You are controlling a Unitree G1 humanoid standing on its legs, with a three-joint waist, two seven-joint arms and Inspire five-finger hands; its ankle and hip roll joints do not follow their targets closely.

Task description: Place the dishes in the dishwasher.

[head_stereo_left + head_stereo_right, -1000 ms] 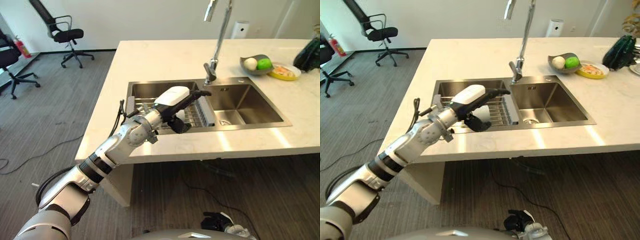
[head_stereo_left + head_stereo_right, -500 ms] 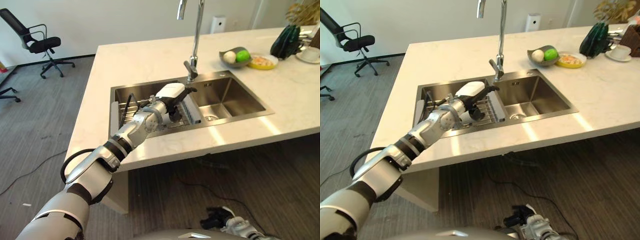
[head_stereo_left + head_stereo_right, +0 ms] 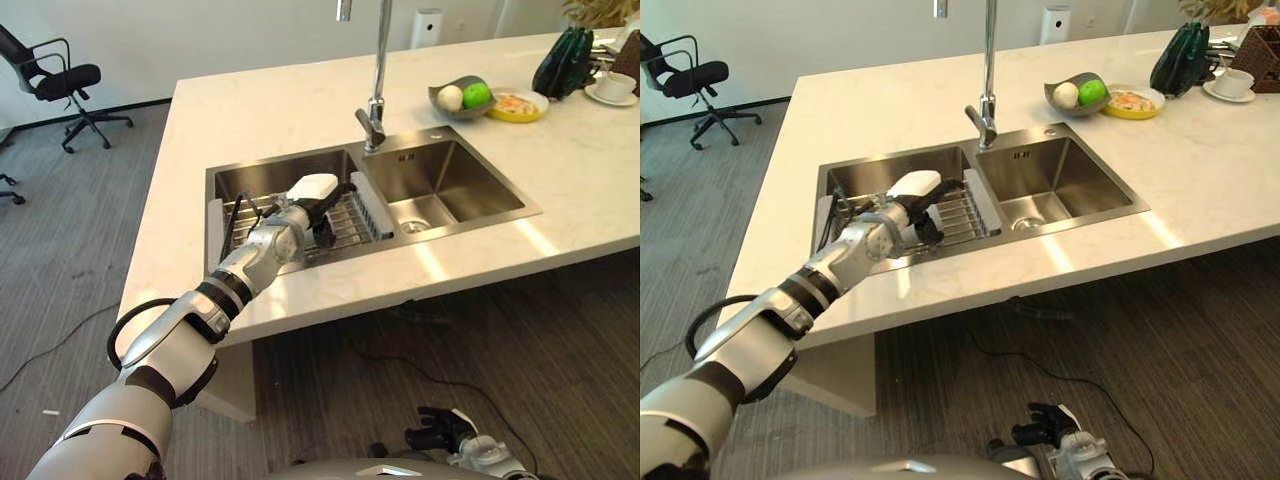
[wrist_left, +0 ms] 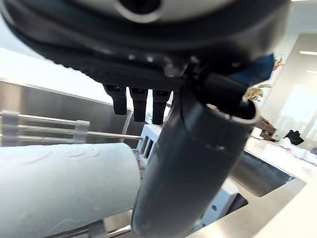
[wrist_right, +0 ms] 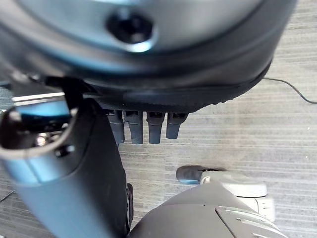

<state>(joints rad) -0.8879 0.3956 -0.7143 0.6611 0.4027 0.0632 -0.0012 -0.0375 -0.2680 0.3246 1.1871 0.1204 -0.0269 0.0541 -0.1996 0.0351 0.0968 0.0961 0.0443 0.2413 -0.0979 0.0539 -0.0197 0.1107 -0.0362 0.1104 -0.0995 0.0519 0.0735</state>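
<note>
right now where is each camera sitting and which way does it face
Left eye view: on the head, looking down at the sink in the counter; the left arm reaches in, its left hand over the wire rack.
Right eye view: beside it, same scene slightly shifted; the right hand hangs low over the floor.
Left wrist view: on the left wrist, looking along the hand at the rack and a pale cylinder.
Right wrist view: on the right wrist, facing the floor.
Both eye views share the faucet and fruit bowl.

Silver-grey left arm (image 3: pixel 170 345) with black joint bands; dark left hand (image 3: pixel 318 203) under a white cover. Dark right hand (image 3: pixel 440 432), white thumb cover.
</note>
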